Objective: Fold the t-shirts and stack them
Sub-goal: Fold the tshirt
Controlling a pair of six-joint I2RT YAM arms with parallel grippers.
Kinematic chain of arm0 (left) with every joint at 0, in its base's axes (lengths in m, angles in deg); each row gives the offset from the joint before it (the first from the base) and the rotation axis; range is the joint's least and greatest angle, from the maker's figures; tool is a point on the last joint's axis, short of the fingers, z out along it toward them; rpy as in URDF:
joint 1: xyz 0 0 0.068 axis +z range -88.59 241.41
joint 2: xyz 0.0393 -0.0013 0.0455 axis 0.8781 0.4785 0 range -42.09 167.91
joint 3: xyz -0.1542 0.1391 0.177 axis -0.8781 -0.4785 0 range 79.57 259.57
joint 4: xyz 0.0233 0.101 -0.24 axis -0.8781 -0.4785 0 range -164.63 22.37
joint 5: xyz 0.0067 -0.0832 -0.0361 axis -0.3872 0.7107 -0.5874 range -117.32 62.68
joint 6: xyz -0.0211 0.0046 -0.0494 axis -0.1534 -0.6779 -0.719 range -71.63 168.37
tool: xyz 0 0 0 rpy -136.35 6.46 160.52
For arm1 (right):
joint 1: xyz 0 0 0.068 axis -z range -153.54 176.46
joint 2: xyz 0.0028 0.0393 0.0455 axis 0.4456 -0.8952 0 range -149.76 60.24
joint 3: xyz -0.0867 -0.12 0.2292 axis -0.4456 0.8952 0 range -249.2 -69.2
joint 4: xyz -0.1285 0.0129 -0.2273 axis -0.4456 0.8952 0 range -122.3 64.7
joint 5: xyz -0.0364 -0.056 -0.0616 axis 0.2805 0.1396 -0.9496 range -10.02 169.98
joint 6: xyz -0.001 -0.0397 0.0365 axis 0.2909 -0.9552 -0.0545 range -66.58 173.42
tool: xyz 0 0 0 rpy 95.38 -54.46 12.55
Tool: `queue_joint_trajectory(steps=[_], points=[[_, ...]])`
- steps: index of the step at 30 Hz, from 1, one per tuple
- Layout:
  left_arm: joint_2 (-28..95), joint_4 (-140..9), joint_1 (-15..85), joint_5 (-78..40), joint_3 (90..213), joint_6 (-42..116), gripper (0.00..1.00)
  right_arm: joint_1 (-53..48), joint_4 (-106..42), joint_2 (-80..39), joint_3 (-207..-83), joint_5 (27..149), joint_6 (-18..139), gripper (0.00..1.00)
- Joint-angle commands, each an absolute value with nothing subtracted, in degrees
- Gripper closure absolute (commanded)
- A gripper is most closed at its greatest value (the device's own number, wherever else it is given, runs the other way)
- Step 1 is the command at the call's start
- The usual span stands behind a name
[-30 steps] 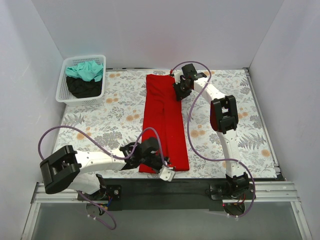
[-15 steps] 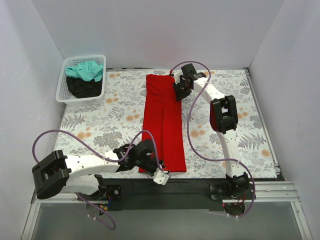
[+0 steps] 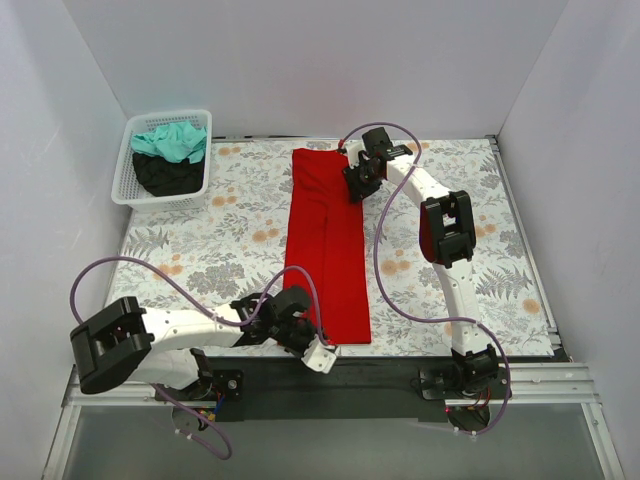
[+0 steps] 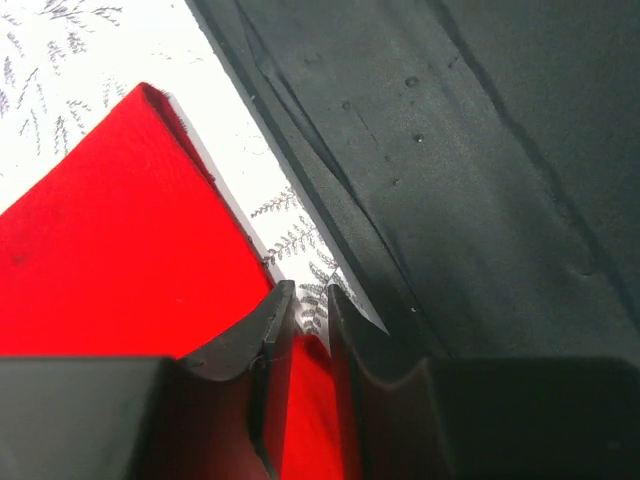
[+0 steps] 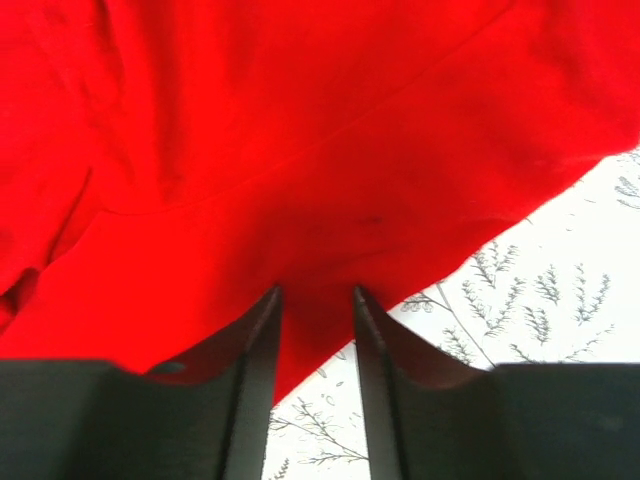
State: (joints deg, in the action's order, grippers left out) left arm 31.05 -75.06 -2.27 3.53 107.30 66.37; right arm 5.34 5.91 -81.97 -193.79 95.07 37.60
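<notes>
The red t-shirt (image 3: 325,240) lies as a long narrow strip down the middle of the floral cloth, running from the far edge to the near edge. My left gripper (image 3: 305,332) is at the strip's near end; in the left wrist view it (image 4: 308,292) is slightly open over red cloth (image 4: 110,250) at the table's front edge. My right gripper (image 3: 352,185) is at the far right edge of the strip; in the right wrist view it (image 5: 315,292) is partly open over the shirt's edge (image 5: 300,120). A teal tee (image 3: 170,140) and a black tee (image 3: 165,178) lie crumpled in the basket.
The white mesh basket (image 3: 125,188) stands at the far left corner. The grey-and-orange floral cloth (image 3: 200,250) covers the table. A black strip (image 3: 380,380) runs along the near edge, also in the left wrist view (image 4: 480,150). White walls stand on three sides.
My left gripper has drawn the near end of the red shirt leftward, so the strip is narrower there. My right gripper has stayed in place at the far end.
</notes>
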Motion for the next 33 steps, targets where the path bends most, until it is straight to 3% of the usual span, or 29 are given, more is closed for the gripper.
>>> queue_joint_trajectory(steps=[1, 5, 11, 15, 19, 26, 33], points=[[25.9, -76.0, -2.2, 4.4, 109.6, 61.1, 0.8, 5.3, 9.1, -81.4, -191.3, 95.9, 36.1, 0.57], [20.8, -77.2, 0.1, 4.2, 113.5, 46.9, 0.79, 5.4, 9.2, -76.0, -191.7, 97.2, 36.1, 0.47], [24.4, -83.4, 15.4, 3.3, 122.7, 28.3, 0.79, 5.2, 9.6, -67.5, -185.3, 100.4, 35.5, 0.44], [25.8, -90.4, 23.8, 9.2, 125.1, 27.0, 0.79, 4.3, 11.6, -62.6, -179.1, 102.5, 34.4, 0.44], [19.9, -92.4, 23.8, 13.5, 120.7, 30.4, 0.72, 1.9, 12.3, -58.2, -171.2, 103.9, 34.2, 0.46], [10.1, -92.6, 23.4, 9.6, 110.9, 38.3, 0.66, -3.1, 12.7, -56.3, -166.9, 105.3, 37.1, 0.55], [9.8, -91.2, 16.9, 3.3, 106.2, 42.7, 0.64, -6.5, 12.5, -54.5, -159.6, 104.6, 36.3, 0.58]])
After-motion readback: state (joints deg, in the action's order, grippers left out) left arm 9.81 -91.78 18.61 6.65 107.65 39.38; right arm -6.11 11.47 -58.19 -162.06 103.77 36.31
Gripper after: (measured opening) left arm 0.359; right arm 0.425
